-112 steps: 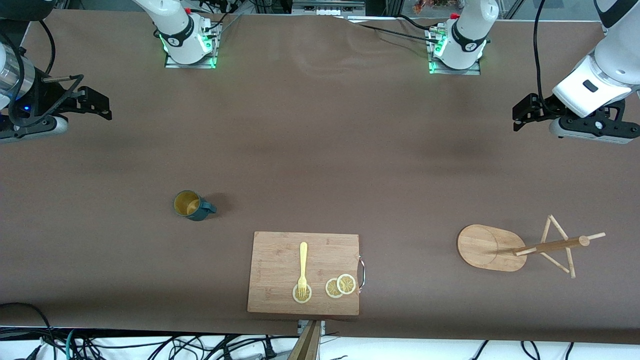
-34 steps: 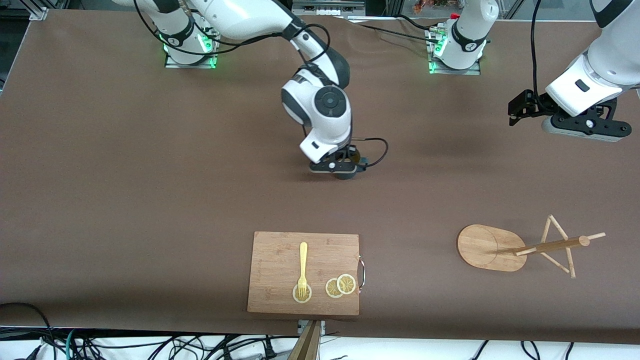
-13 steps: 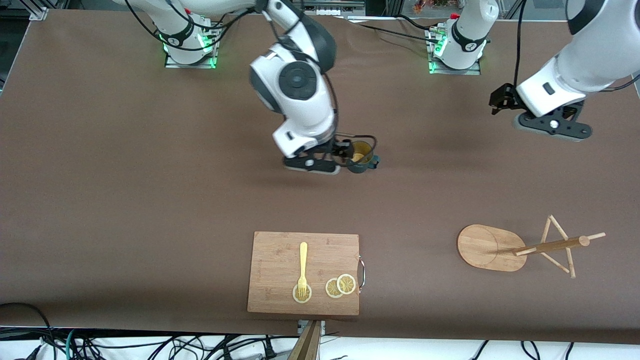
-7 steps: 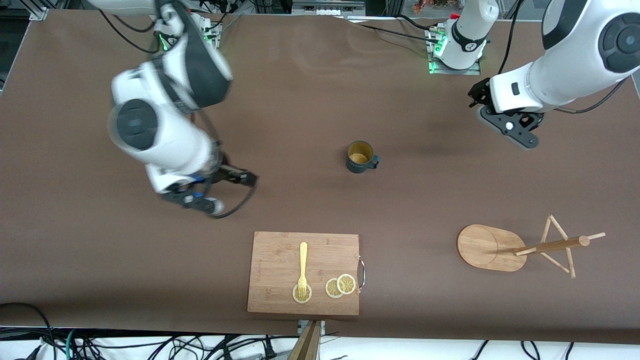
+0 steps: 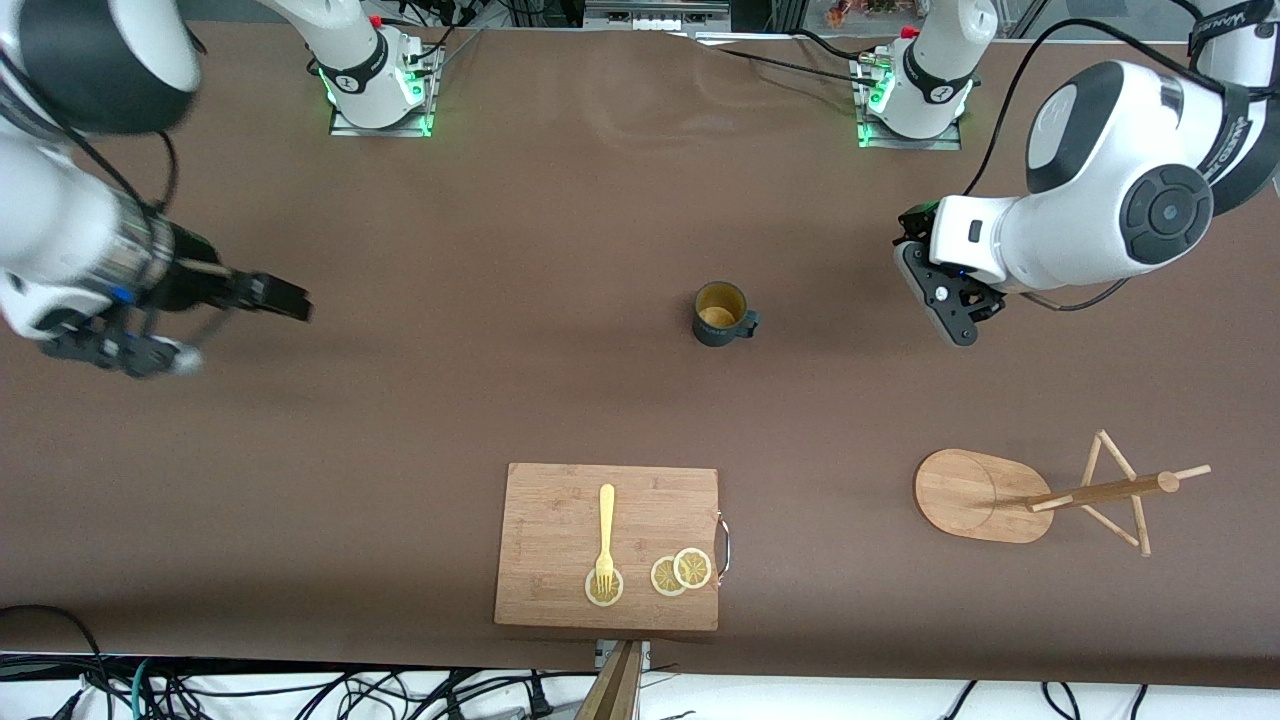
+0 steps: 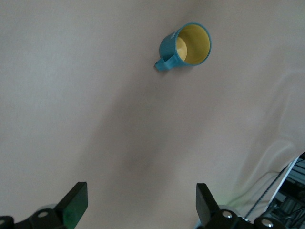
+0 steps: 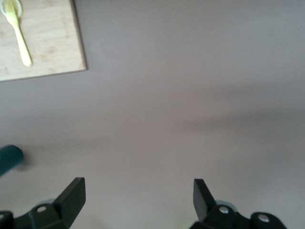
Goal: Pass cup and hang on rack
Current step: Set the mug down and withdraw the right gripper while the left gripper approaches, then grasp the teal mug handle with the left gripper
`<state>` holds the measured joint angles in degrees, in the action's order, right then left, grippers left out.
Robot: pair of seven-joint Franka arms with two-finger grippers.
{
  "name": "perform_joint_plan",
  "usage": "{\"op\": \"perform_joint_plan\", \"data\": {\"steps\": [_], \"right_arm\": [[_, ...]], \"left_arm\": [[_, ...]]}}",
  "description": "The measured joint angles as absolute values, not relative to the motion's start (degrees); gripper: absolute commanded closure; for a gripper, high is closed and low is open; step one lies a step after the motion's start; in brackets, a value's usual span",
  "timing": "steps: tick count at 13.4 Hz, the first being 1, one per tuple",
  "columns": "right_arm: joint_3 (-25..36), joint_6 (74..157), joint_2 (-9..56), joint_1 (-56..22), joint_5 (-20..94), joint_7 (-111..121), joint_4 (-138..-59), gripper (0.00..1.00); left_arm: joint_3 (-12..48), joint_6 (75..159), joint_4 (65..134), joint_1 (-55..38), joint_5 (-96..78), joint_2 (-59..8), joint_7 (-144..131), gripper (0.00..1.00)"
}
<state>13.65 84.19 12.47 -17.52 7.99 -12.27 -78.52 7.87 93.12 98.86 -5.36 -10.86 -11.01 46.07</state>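
The cup (image 5: 722, 314) stands upright at frame centre; left gripper (image 5: 925, 283) hovers beside it, open, and the blurred right gripper (image 5: 270, 296) at the frame's edge seems spread too.

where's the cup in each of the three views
Front view: the cup stands upright mid-table, handle toward the left arm's end.
Left wrist view: whole cup, ahead of the open left gripper.
Right wrist view: only a teal sliver at the edge.
Shared landmark: the brown tabletop.
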Motion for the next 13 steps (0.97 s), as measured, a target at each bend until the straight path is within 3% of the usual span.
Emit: {"op": "perform_joint_plan", "data": {"steps": [4,8,13], "right_arm": [[16.4,85.2,1.2,-17.4,2.9,-5.9,-90.3,0.00],[16.3,86.2,0.6,-17.8,0.3,0.3,-91.3,0.00],[17.1,86.2,0.5,-17.9,0.0,10.0,-91.1,0.00]], "left_arm": [[7.8,102.6,103.4,-5.1,-16.9,-12.5,57.3,0.00],[7.8,111.5,108.2,-5.0,-27.1,-15.1,73.3,0.00],[7.7,117.8,108.6,-4.7,-44.9,-25.0,102.0,0.00]]}}
